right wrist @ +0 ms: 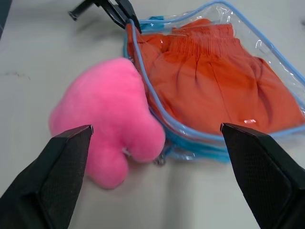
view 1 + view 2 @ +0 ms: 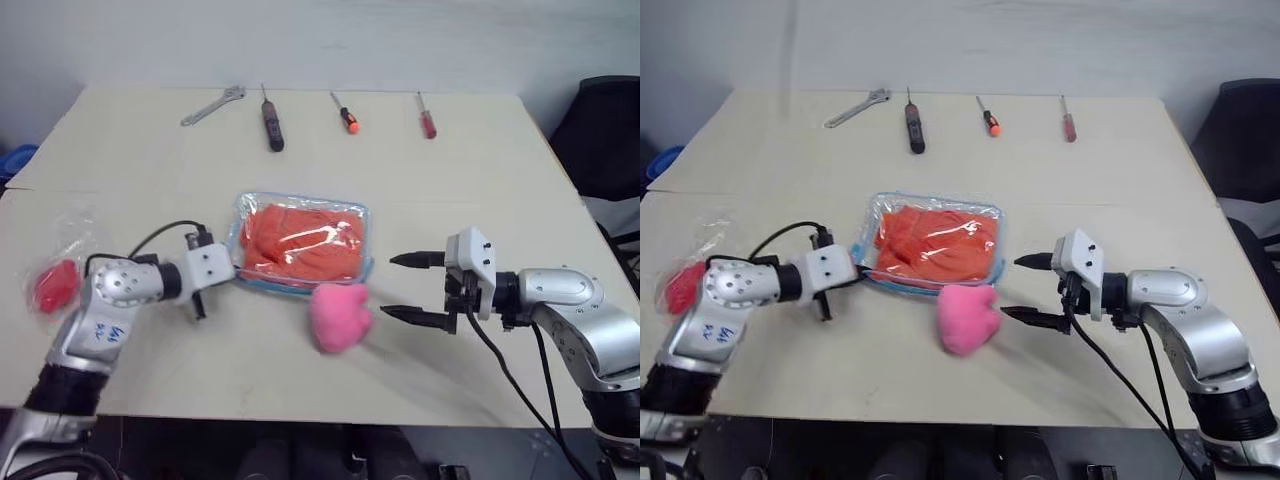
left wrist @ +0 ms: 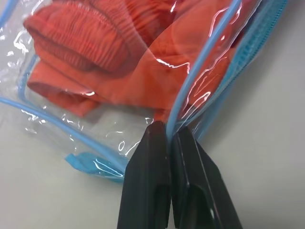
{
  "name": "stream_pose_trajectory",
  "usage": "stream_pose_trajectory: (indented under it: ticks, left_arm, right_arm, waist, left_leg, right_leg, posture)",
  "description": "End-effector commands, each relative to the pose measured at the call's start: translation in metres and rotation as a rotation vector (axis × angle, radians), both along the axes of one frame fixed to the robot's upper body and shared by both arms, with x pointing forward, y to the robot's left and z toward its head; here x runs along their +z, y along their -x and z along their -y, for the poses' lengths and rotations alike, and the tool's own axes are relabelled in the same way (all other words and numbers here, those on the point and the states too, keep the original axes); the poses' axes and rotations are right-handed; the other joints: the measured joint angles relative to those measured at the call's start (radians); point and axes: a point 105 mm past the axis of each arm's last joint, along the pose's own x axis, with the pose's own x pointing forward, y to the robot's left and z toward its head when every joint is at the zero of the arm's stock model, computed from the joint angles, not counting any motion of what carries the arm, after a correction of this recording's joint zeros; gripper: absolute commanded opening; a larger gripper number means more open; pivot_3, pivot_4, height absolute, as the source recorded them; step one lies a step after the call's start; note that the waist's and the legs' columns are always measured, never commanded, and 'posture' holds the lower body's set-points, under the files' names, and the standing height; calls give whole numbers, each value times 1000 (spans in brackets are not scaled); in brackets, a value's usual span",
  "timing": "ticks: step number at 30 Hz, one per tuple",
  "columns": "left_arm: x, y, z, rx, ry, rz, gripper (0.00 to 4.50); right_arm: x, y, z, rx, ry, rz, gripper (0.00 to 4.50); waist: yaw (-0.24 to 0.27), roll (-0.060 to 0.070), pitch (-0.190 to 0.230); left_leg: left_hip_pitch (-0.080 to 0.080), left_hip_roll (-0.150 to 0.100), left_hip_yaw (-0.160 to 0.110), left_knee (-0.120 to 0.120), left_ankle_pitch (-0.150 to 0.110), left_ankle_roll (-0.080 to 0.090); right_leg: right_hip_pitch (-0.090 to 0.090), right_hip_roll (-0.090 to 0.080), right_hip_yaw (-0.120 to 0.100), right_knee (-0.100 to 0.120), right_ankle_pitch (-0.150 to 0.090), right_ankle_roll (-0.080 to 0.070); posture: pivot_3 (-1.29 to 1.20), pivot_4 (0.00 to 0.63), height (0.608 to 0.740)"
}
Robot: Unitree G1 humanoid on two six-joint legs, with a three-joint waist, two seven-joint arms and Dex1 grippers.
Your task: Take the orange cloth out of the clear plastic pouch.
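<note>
The table is big and pale, and the pouch lies flat near its middle. The cloth is folded up inside the pouch, so the main job is not done yet. I cannot tell if the pouch's zip is open or closed. The pink toy hangs off the pouch's near corner and rests on the table toward the near edge. The left gripper is squeezed tight on the blue edge of the pouch at its left corner, so the pouch is held. The right gripper is wide apart and holds nothing. It hangs just beside the pink toy, on the right, facing the pouch. I think this is an early part of the job: one side of the pouch is pinched, and the other hand is ready to come in. What is left is to get into the pouch, grab the cloth and pull it all the way out. A small red thing in thin wrap sits by the left edge. A wrench and three screwdrivers lie in a row along the far edge, well away from the pouch.
</note>
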Motion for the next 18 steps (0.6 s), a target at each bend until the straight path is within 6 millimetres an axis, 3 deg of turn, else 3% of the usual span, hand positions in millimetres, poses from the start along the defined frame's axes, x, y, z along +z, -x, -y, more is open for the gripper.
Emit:
stream_pose_trajectory:
  ticks: [1,9,12,18]
  left_arm:
    - [10,3,19,-15,-23,72,14]
    - [2,-10,1,80,-104,115,14]
    - [0,-18,-2,139,-79,122,680]
    - [-3,-34,12,249,33,106,2358]
  right_arm:
    - [1,-2,4,8,28,37,4500]
    - [1,-7,7,12,38,47,4500]
    - [1,-10,9,0,42,55,4500]
    - [1,-11,9,-7,43,61,4500]
  waist:
    - [1,0,0]
    - [-8,0,0]
    - [-5,0,0]
    - [5,0,0]
  left_leg:
    - [0,0,0,0,1,1]
    - [2,0,1,-2,2,0]
    - [2,0,1,-2,2,0]
    - [1,-1,1,-2,2,0]
  right_leg:
    - [0,0,0,-1,1,1]
    - [0,1,2,-1,2,0]
    - [0,1,2,-1,2,0]
    - [1,0,2,-2,2,1]
  posture:
    - [0,150,740]
    - [0,150,740]
    - [0,150,740]
    - [0,150,740]
